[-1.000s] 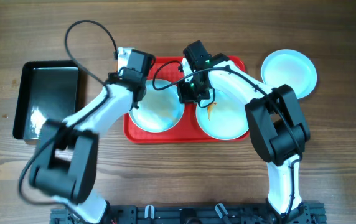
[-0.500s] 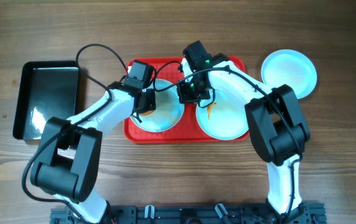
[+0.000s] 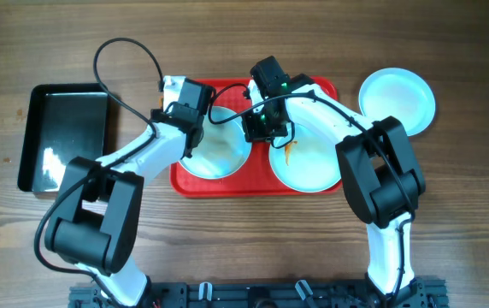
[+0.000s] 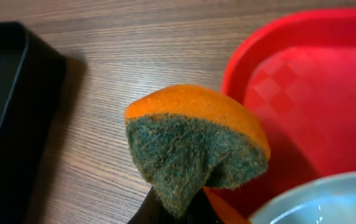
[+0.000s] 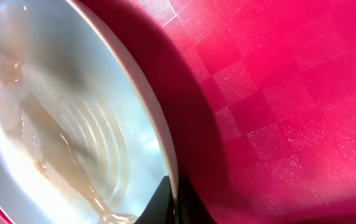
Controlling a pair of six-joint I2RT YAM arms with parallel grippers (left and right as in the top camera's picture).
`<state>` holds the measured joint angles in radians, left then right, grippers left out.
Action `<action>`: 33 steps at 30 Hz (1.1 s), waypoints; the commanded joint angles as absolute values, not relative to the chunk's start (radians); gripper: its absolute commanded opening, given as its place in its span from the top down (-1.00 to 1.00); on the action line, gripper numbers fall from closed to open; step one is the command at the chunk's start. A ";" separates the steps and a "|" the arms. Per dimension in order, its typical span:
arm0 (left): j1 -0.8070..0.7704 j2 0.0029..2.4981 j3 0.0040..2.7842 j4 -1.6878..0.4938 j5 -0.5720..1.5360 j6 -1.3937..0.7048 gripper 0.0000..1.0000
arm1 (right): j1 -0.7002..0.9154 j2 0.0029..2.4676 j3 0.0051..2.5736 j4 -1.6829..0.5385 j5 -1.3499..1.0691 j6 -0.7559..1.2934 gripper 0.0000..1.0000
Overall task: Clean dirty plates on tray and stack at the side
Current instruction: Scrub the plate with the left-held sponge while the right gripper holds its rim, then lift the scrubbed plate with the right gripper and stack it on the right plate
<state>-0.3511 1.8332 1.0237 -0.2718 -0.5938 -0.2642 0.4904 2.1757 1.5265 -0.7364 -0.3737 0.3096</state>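
Note:
Two plates lie on the red tray (image 3: 185,181). The left plate (image 3: 220,154) shows pale smeared sauce, and the right plate (image 3: 313,162) has an orange smear near its left rim. A third plate (image 3: 397,101) sits on the table to the right of the tray. My left gripper (image 3: 188,137) is shut on an orange and green sponge (image 4: 196,149) at the tray's left rim (image 4: 240,62), beside the left plate's edge (image 4: 315,199). My right gripper (image 3: 260,130) is shut on that plate's rim (image 5: 165,162). The plate's inside (image 5: 66,118) is streaked, with the tray floor (image 5: 277,93) beside it.
A glossy black tray (image 3: 63,137) stands on the wooden table to the left of the red tray; its corner shows in the left wrist view (image 4: 10,99). Both arms reach over the red tray's back half, with cables looping above them.
My left gripper carried the sponge down and right onto the left plate, then back up and left to the tray's left rim. The right arm and the plates have not moved.

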 commanded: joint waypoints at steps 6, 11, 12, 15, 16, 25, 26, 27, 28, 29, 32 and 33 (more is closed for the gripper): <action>-0.342 1.701 1.014 -0.312 -0.031 -0.409 0.92 | 0.481 2.202 1.496 -0.753 -0.293 0.291 0.91; -0.342 1.667 1.014 -0.404 0.011 -0.409 0.92 | 0.481 2.201 1.499 -0.752 -0.293 0.292 0.91; -0.340 1.640 1.014 -0.422 0.011 -0.409 0.92 | 0.480 2.199 1.504 -0.759 -0.292 0.291 0.91; -0.333 1.498 1.014 -0.512 0.003 -0.409 0.92 | 0.472 2.156 1.560 -0.779 -0.264 0.291 0.91; -0.331 1.459 1.014 -0.539 -0.012 -0.409 0.92 | 0.471 2.139 1.582 -0.789 -0.230 0.290 0.92; -0.316 1.371 1.013 -0.749 -0.022 -0.409 0.92 | 0.472 2.014 1.849 -0.986 0.220 0.210 0.91; -0.317 1.384 1.013 -0.749 -0.022 -0.409 0.92 | 0.472 1.983 1.855 -0.985 0.265 0.191 0.91; -0.317 1.396 1.013 -0.745 -0.022 -0.410 0.92 | 0.472 1.962 1.855 -0.985 0.299 0.182 0.91; -0.317 1.411 1.013 -0.739 -0.023 -0.409 0.92 | 0.473 1.929 1.855 -0.988 0.368 0.181 0.91; -0.316 1.424 1.013 -0.733 -0.023 -0.410 0.92 | 0.475 1.903 1.855 -0.990 0.423 0.173 0.91; -0.317 1.470 1.013 -0.714 -0.022 -0.435 0.92 | 0.499 1.826 1.855 -0.984 0.577 0.068 0.91; -0.317 1.487 1.013 -0.708 -0.014 -0.441 0.92 | 0.515 1.803 1.855 -0.983 0.643 0.028 0.91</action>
<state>-0.3202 1.4490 1.0183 -0.7212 -0.0204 -0.4088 0.4831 1.8736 1.8271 -0.9878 0.4328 0.1360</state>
